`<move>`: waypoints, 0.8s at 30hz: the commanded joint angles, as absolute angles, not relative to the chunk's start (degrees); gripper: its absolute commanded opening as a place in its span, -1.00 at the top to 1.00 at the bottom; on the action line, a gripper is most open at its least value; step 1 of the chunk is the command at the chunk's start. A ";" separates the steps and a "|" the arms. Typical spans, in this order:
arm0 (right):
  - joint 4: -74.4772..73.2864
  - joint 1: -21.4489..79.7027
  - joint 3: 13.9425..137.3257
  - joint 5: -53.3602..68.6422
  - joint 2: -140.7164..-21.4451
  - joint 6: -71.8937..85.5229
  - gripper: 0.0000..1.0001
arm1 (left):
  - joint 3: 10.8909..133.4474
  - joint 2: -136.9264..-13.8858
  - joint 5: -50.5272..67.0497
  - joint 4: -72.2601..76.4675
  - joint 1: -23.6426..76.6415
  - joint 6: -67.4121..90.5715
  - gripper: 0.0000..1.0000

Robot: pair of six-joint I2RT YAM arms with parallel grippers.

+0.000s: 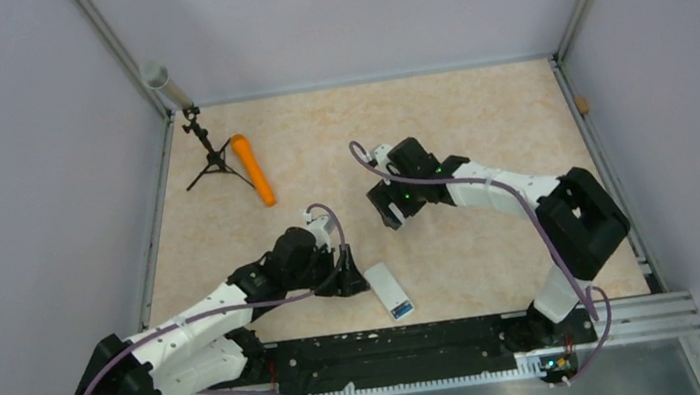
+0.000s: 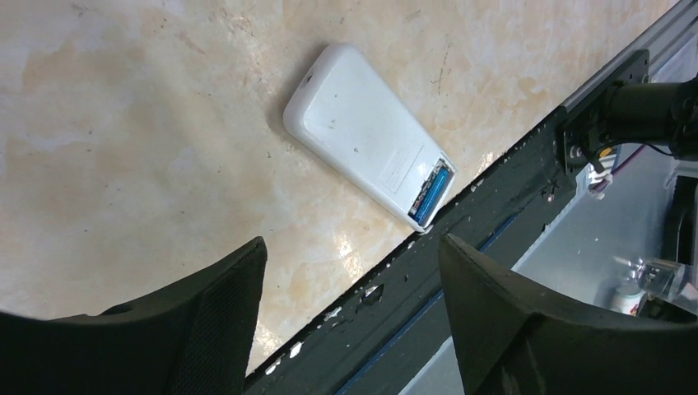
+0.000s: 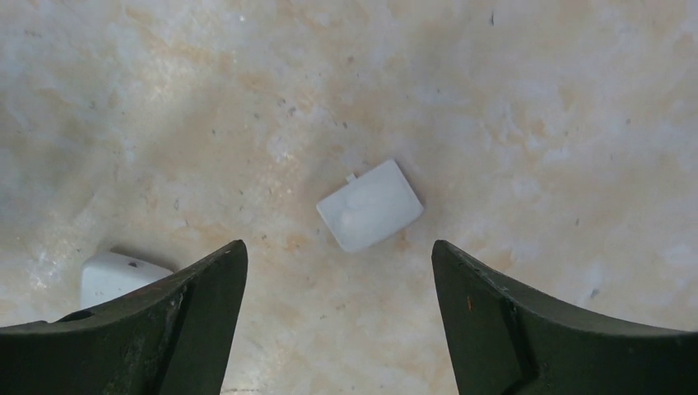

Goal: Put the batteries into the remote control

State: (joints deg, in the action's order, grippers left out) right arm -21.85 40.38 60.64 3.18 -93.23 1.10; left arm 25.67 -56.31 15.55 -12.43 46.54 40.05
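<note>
Remote control [image 1: 389,290] and battery cover [image 3: 370,206] apart on the counter [image 1: 477,111]
The remote control lies at the near edge, just right of the left end effector [image 1: 344,277], a battery [image 2: 432,193] in its near end; the battery cover lies farther back, beneath the right end effector [image 1: 393,207]; a cylinder [image 1: 253,169] lies far left beside a tripod [image 1: 211,162].

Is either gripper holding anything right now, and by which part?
Nothing is held. The left gripper and right gripper both stand open; the remote control and white cover lie free.

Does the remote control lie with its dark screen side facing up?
No, the remote control shows its plain white back, with the battery recess open.
</note>
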 commanded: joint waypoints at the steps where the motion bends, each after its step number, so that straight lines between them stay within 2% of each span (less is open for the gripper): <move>1: -19.40 36.80 67.45 11.69 -98.42 -4.00 -0.63 | 26.88 -54.09 16.16 -12.73 45.43 37.80 -0.60; 11: -21.39 32.66 74.06 15.52 -107.08 -6.33 -0.62 | 25.93 -53.79 18.49 -10.78 43.41 37.48 -0.97; 24: -21.36 32.49 68.79 18.04 -106.34 -3.43 -0.49 | 25.51 -54.58 19.25 -10.39 41.95 37.79 -0.97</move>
